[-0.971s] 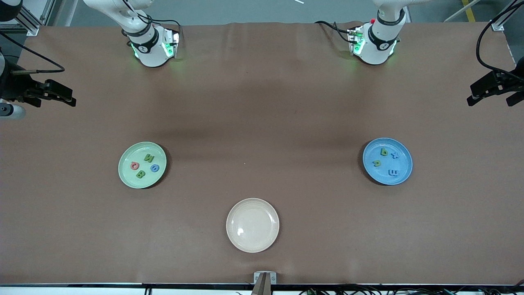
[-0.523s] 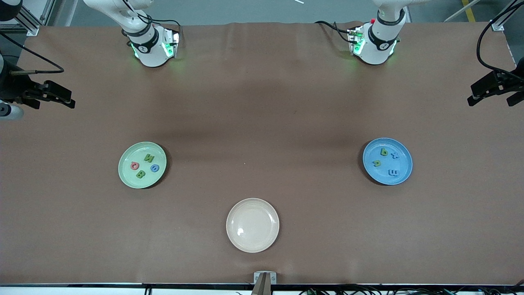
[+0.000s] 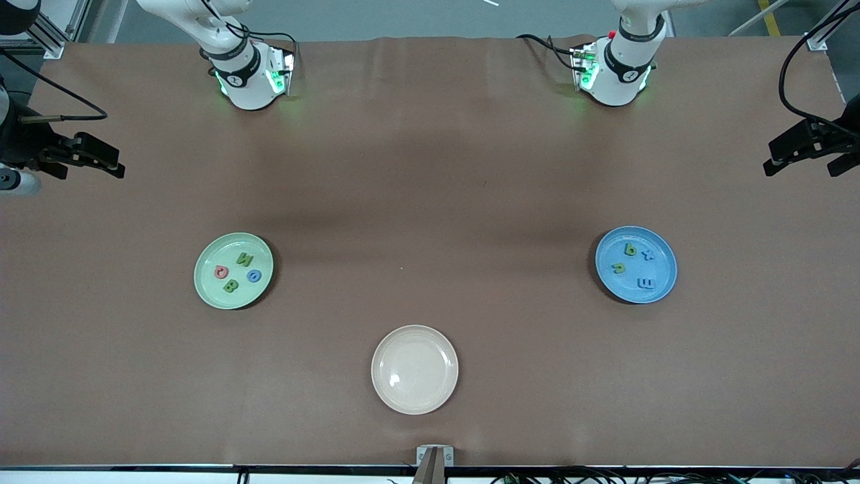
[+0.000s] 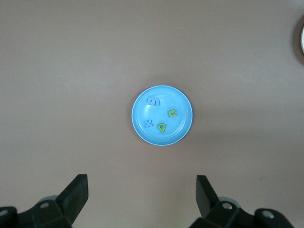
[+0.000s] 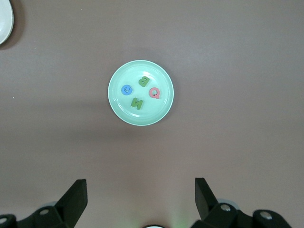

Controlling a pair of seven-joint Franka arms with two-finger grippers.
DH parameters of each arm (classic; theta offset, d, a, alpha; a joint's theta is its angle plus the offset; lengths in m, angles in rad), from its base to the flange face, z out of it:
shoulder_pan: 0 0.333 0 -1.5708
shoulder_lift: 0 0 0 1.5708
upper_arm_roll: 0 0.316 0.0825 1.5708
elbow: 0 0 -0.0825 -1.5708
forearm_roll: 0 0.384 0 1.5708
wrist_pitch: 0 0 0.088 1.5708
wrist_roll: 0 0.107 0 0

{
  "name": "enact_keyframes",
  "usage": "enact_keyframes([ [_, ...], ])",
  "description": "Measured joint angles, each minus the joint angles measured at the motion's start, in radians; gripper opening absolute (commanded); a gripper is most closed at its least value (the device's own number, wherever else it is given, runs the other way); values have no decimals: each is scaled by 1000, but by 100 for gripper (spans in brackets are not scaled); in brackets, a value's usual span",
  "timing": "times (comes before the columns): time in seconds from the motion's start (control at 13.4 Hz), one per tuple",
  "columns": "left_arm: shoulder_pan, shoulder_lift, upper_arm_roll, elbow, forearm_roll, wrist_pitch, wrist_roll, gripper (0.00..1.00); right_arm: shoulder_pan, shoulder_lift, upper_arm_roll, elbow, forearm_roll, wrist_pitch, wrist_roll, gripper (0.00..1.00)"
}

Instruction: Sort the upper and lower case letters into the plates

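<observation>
Left gripper (image 4: 140,199): fingers spread wide, nothing between them; raised high over the table above the blue plate; waiting.
Right gripper (image 5: 138,202): fingers likewise spread and empty; raised high above the mint green plate; waiting too.
Blue plate (image 3: 635,264): toward the left arm's end of the table; four small letters in it, a green q (image 4: 163,126), a green u (image 4: 172,113), a blue m (image 4: 154,100) and a blue x (image 4: 149,123), all lying flat and apart from one another.
Mint green plate (image 3: 233,270): toward the right arm's end; four capitals in it, a green N (image 3: 244,259), a green B (image 3: 230,286), a red Q (image 3: 220,271) and a round blue letter (image 3: 254,275), flat and apart.
Cream plate (image 3: 414,369): between the two coloured plates and nearer to the front camera; nothing in it.
Progress: judged done, with no letter loose on the table (image 3: 430,168) and each case in its own plate.
Handling: letters probably light, stiff and chunky, easily nudged or flipped on a smooth plate; best pinched across a straight stroke or across the outer sides, straight from above; curved bodies likely to slip out of the fingers.
Plates: shallow and rimmed; probably rigid; apt to slide if a finger catches the rim.
</observation>
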Motion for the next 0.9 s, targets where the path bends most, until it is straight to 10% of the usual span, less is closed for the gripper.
enact_keyframes([
  [0.9, -132, 0, 121, 1, 0, 0, -1, 100, 0, -44, -1, -45, -1, 58, -19, 100],
])
